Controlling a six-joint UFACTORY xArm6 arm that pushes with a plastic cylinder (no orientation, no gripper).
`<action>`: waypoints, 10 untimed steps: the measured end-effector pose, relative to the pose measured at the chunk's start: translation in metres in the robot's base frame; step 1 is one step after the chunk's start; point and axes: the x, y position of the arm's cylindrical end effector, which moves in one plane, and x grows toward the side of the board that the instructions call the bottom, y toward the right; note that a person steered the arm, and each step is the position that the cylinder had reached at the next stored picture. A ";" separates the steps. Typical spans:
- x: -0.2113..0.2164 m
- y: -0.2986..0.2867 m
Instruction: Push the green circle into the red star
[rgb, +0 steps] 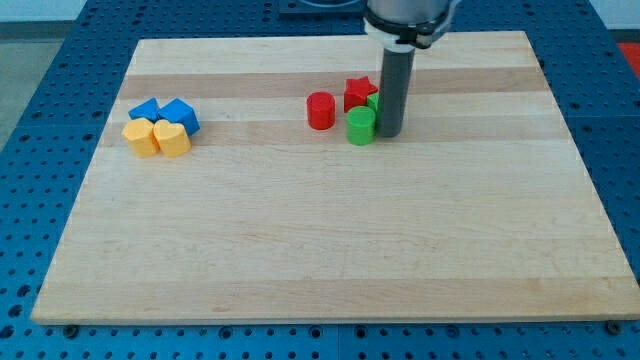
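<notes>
My tip (388, 134), a bare rod grasping nothing, touches the green circle (361, 126) from the view's right. The red star (360, 94) lies just beyond, toward the view's top.

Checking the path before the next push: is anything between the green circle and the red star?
Partly, another green block at their right side. The green circle sits just below the red star, about touching it. My tip is right beside the circle's right side; that green block peeks out behind the rod.
</notes>
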 end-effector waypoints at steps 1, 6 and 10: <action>0.000 -0.007; 0.017 -0.043; 0.034 -0.043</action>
